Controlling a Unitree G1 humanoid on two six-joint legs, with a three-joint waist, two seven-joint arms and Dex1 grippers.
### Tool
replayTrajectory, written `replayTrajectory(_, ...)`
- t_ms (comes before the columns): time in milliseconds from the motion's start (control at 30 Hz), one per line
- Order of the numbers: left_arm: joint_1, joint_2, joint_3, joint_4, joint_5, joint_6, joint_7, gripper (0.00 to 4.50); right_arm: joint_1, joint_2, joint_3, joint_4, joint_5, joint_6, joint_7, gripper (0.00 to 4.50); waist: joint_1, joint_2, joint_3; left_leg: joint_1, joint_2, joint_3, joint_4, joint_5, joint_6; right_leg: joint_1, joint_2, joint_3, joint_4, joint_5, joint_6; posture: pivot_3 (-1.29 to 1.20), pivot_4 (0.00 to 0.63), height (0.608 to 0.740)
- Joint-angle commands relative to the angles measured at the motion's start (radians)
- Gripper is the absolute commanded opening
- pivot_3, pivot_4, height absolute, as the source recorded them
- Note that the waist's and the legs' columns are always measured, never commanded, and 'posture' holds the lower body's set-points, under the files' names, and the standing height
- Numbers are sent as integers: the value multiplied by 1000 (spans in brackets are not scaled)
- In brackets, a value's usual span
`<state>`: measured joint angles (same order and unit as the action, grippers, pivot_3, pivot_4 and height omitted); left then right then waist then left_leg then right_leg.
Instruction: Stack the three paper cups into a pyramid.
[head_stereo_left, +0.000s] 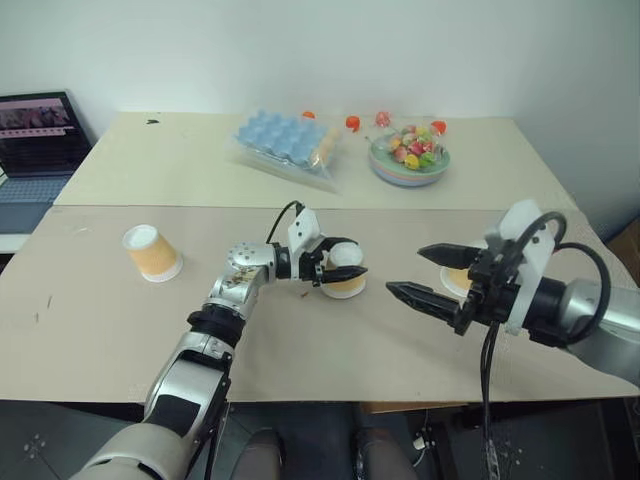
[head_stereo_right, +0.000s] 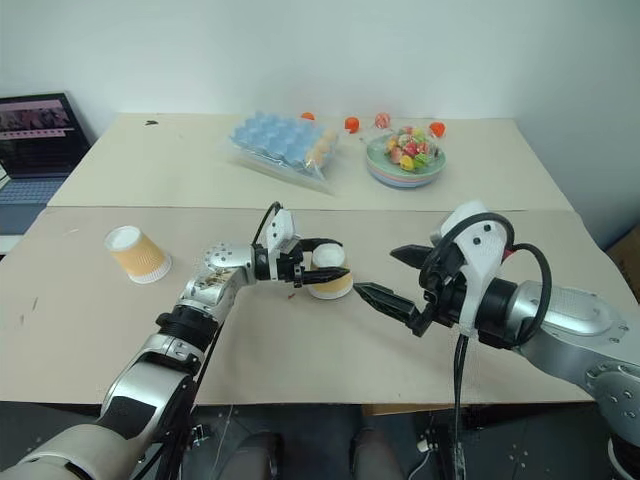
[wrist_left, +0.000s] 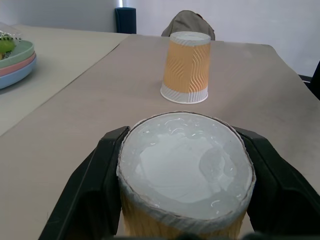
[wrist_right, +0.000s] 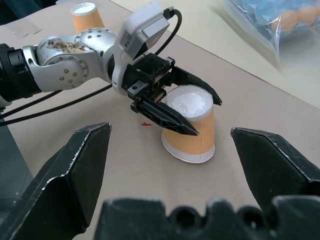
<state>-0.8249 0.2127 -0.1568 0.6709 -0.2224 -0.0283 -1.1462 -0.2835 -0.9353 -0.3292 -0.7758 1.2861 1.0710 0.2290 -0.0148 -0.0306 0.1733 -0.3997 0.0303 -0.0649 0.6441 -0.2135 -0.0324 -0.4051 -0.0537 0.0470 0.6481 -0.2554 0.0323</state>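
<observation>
Three paper cups with orange-tan sides all stand upside down. One paper cup (head_stereo_left: 152, 252) is alone on the left of the near table board. My left gripper (head_stereo_left: 352, 258) is shut on the second cup (head_stereo_left: 345, 280) at the middle of the board, one black finger on each side of it, and its rim is at or just above the surface. The third cup (wrist_left: 187, 67) stands just to the right, partly hidden behind my right gripper (head_stereo_left: 405, 270). That gripper hovers open and points left at the held cup (wrist_right: 192, 125).
A blue egg tray (head_stereo_left: 285, 140) in a clear bag and a bowl of coloured candies (head_stereo_left: 410, 160) sit on the far board. A laptop (head_stereo_left: 35, 140) is off the table's left side. A seam (head_stereo_left: 200, 207) runs between the two boards.
</observation>
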Motion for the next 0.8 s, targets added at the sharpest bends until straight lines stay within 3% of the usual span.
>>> replayTrajectory(33, -13, 2, 36, -19, -9, -8, 22, 3840, -7, -19, -31, -22, 37, -41, -21, 4500, 0, 0, 0, 0, 0, 0, 0, 0, 0, 0, 0, 0, 0, 0, 0, 0, 150, 740)
replayTrajectory(67, -12, 4, 38, -20, -4, -13, 30, 4300, -8, -21, -29, -21, 40, -43, -24, 4500, 0, 0, 0, 0, 0, 0, 0, 0, 0, 0, 0, 0, 0, 0, 0, 0, 150, 740)
replayTrajectory(100, -10, 9, 43, -33, -6, -8, 30, 4445, -10, -23, -24, -16, 39, -45, -22, 4500, 0, 0, 0, 0, 0, 0, 0, 0, 0, 0, 0, 0, 0, 0, 0, 0, 150, 740)
replayTrajectory(400, -24, 38, 89, -163, -52, 86, 59, 4445, -36, -27, 25, 13, 6, -68, 6, 4500, 0, 0, 0, 0, 0, 0, 0, 0, 0, 0, 0, 0, 0, 0, 0, 0, 150, 740)
replayTrajectory(633, -113, 69, 196, -371, -167, 308, 172, 4445, -65, -22, 74, 49, -51, -81, 65, 4500, 1, 0, 0, 0, 0, 0, 1, 0, 0, 0, 0, 0, 0, 0, 0, 0, 150, 740)
replayTrajectory(800, -124, 91, 229, -424, -187, 369, 237, 4445, -79, -14, 96, 62, -85, -86, 96, 4500, -2, 0, 0, 1, 0, 0, 1, 0, 0, 0, 0, 0, 0, 0, 1, 0, 150, 740)
